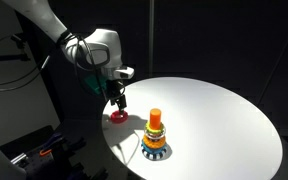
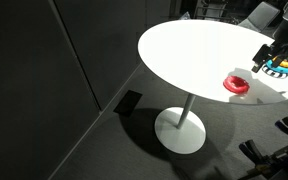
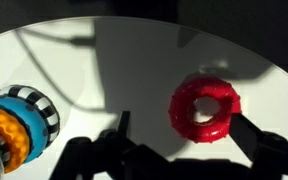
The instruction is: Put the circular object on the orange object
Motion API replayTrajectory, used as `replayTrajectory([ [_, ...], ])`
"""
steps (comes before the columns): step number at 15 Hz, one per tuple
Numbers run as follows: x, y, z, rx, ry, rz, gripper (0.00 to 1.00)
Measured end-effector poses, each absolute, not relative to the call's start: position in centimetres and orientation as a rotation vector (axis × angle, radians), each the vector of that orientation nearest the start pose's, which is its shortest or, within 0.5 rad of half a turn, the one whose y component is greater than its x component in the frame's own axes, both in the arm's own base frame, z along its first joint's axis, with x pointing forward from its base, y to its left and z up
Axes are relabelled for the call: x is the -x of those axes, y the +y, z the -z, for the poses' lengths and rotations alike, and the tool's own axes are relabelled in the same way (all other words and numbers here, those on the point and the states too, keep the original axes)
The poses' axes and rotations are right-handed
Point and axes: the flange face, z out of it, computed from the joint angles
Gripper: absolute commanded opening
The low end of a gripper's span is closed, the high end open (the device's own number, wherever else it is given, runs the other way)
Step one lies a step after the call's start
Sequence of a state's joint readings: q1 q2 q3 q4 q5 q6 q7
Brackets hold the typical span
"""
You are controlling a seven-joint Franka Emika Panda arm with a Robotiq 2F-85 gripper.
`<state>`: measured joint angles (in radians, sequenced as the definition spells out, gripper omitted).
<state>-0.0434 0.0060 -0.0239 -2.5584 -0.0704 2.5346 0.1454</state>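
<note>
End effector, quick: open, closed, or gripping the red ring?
End effector: open, holding nothing; the red ring lies on the table under it.

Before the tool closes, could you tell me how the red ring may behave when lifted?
The red ring lies flat on the white table, so it probably will not roll. It looks small, so likely light and apt to slide if nudged. Stiffness I cannot judge.
</note>
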Motion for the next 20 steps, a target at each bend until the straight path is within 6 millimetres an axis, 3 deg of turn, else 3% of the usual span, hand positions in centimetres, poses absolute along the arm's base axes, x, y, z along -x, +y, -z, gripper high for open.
replayTrajectory([
  [10, -45.2, -2.2, -21.5, 3.168, 0.216, -0.01, 1.0],
  [20, -45.8, -2.9, -19.5, 3.17, 0.232, 0.023, 1.0],
])
